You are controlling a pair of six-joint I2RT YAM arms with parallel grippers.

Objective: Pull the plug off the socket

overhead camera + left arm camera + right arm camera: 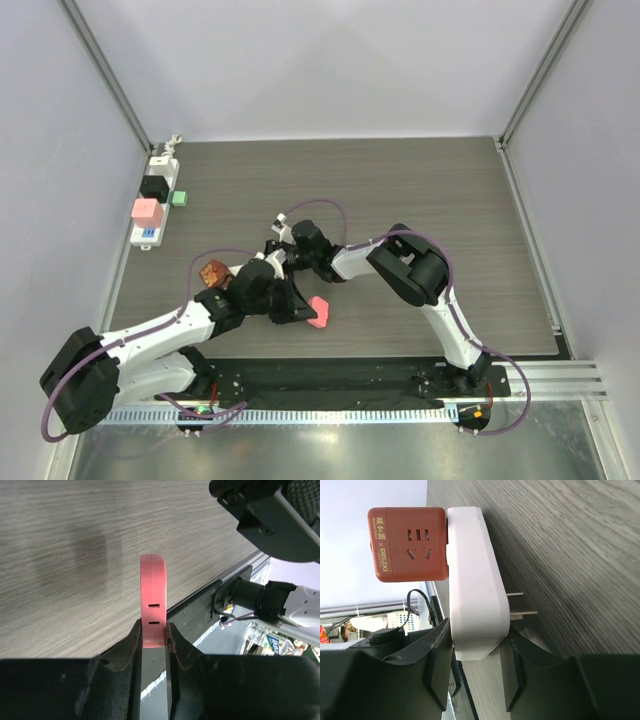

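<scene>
Pink plastic sits pinched in the left gripper (pixel 154 636). It is a thin pink piece (pixel 152 597) with two small slots, and it stands up out of jaws that are almost closed, tight on its bottom end. The right gripper (pixel 475 652) has its jaws closed on a white block (pixel 472 580). That block has two metal prongs (pixel 520 605) on one side and a brown cube (pixel 407 542) stuck on the other side, at its far end.

Both arms hold their things near the middle of the wooden table (pixel 420 190), and the two things do not touch. I think each arm grips one part so that one can hold while the other tugs. That pull looks done.

The socket (pixel 161 165) lies well away from both grippers, at ten o'clock on the table, along the left wall. It is long, thin and white. A black plug (pixel 155 187) and a pink block (pixel 147 211) sit on it, and there are blue marks at its near end. A small green block (pixel 179 198) lies just beside it, at three o'clock. Nothing holds the socket.
</scene>
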